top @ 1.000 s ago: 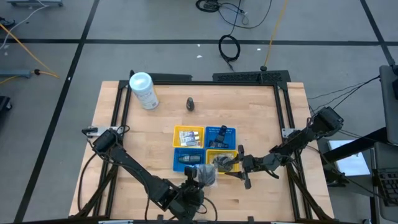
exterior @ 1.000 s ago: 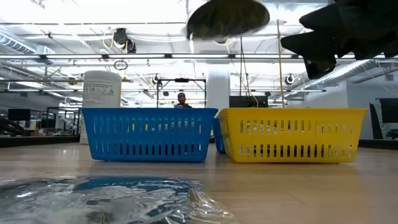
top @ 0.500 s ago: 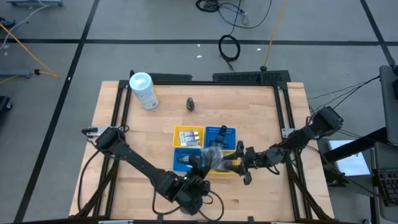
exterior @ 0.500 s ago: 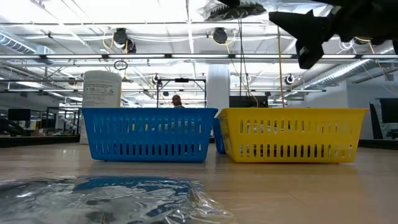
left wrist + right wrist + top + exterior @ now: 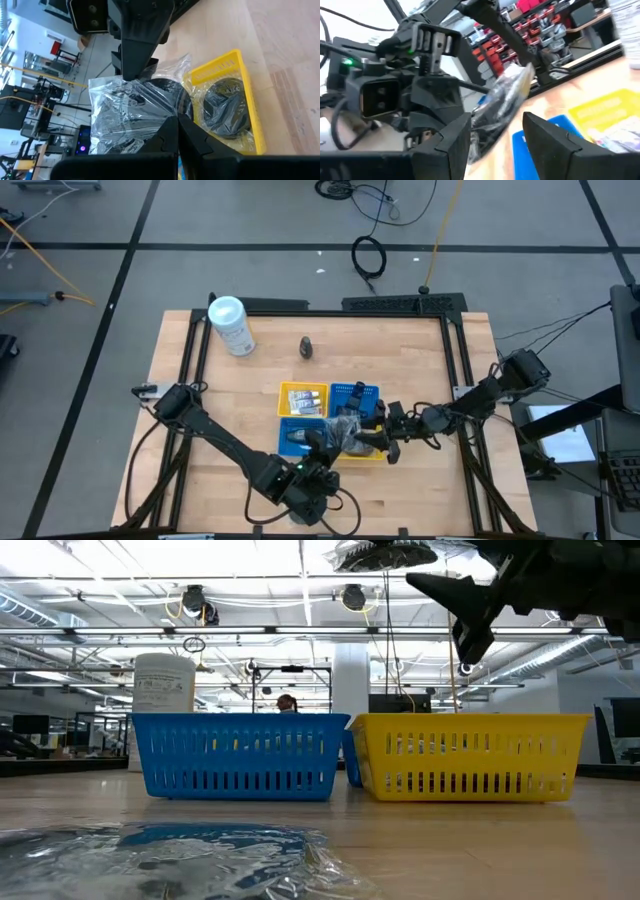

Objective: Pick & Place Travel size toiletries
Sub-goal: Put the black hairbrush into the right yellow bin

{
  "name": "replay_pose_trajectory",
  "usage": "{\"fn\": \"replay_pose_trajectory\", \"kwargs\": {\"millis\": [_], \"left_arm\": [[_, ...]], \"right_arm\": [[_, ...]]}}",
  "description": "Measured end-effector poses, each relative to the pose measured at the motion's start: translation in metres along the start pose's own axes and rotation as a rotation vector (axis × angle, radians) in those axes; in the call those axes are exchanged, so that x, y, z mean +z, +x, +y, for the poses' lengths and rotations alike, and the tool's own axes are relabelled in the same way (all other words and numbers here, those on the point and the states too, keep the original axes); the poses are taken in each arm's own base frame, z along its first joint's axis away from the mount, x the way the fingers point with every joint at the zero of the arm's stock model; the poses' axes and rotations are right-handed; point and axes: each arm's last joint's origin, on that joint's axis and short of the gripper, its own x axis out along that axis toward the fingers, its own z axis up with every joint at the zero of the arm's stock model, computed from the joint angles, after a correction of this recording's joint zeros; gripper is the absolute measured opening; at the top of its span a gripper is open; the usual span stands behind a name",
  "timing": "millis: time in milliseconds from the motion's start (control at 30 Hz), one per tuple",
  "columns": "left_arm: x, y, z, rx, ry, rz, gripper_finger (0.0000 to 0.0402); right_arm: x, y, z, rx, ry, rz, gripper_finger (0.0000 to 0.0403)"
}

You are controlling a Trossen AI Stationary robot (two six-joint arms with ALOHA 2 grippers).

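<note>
My left gripper [image 5: 335, 442] is shut on a dark round disc in clear wrap [image 5: 145, 107], held in the air above the near yellow basket [image 5: 372, 454]; the low view shows the disc [image 5: 385, 554] high up. My right gripper [image 5: 384, 430] is open, level with the disc on its right. In the right wrist view its fingers stand on either side of the wrapped disc [image 5: 502, 107]. I cannot tell whether they touch it. Another wrapped disc [image 5: 225, 107] lies in that basket. A dark cone-shaped bottle [image 5: 307, 346] stands on the table farther off. My left gripper pinches the clear wrap's near edge [image 5: 165, 117] between its two shut fingers, coming from the table's near side and slanting up. The wrapped disc is lifted clear and stands out beyond the fingertips, over the yellow basket.
Four baskets sit together mid-table: a far yellow one with pale tubes [image 5: 303, 400], a far blue one [image 5: 355, 393], a near blue one [image 5: 297, 436] and the near yellow one. A big white canister [image 5: 231, 326] stands at the far left. Clear wrap [image 5: 170, 860] lies by the low camera.
My left gripper has carried the wrapped disc up and away from the table's near edge, toward the far right, until it hangs over the near yellow basket. My right gripper has moved left toward the disc and now brackets it.
</note>
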Motion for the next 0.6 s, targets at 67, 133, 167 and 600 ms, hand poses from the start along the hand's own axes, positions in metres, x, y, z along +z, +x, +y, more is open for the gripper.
{"fn": "replay_pose_trajectory", "kwargs": {"millis": [67, 133, 167, 600], "left_arm": [[0.000, 0.000, 0.000, 0.001, -0.001, 0.001, 0.0000], [0.000, 0.001, 0.000, 0.001, -0.002, 0.001, 0.0000], [0.000, 0.001, 0.000, 0.001, -0.002, 0.002, 0.0000], [0.000, 0.001, 0.001, 0.001, -0.013, 0.003, 0.0000]], "right_arm": [[0.002, 0.002, 0.001, 0.009, 0.013, -0.005, 0.0171], [0.003, 0.005, 0.002, 0.012, 0.015, -0.012, 0.0171], [0.004, 0.007, 0.003, 0.015, 0.016, -0.017, 0.0171], [0.005, 0.023, 0.009, -0.025, -0.013, 0.036, 0.0171]]}}
